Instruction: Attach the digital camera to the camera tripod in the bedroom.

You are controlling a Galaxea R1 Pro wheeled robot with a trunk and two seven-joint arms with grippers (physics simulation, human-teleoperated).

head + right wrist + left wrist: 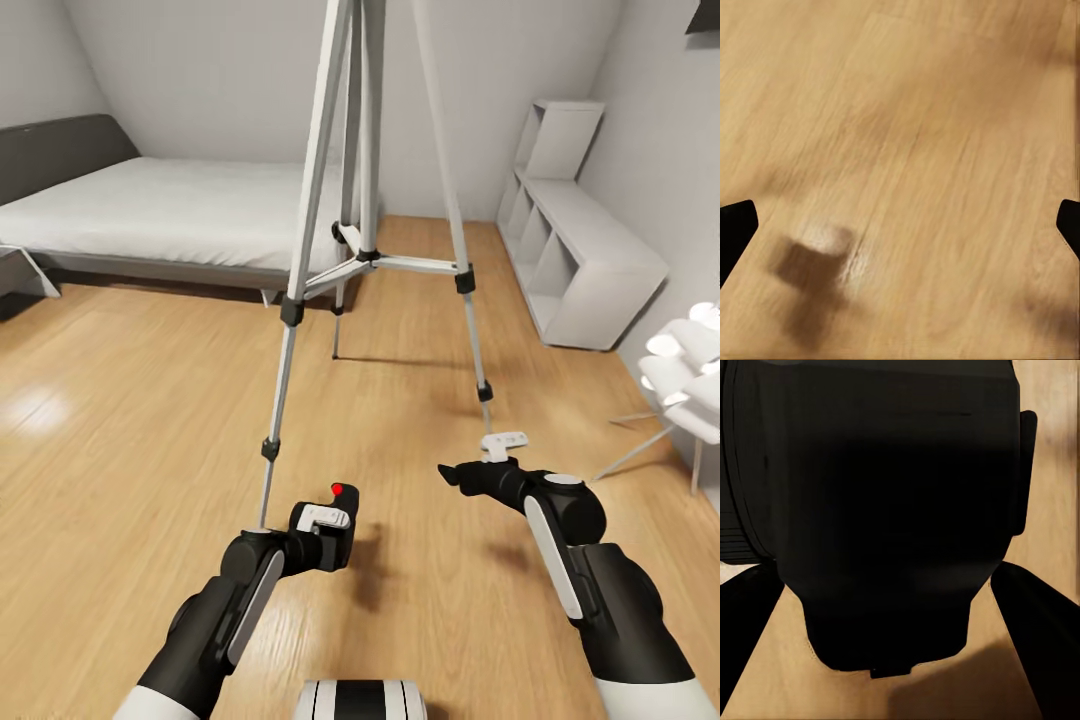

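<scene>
I stand in a home bedroom: a low grey bed [150, 215] with a white mattress against sloped white walls, light wood floor [130, 420], a white open shelf unit [580, 250] along the side wall.

You are looking at one camera tripod [365, 200] standing on three legs, and one digital camera [335, 525] carrying a single red button. Two arms are showing, each ending in one gripper: the left gripper [322, 535] and the right gripper [470, 475]. Around you are sitting one bed [150, 205], one white shelf unit [575, 255] and one white chair [685, 385].
</scene>
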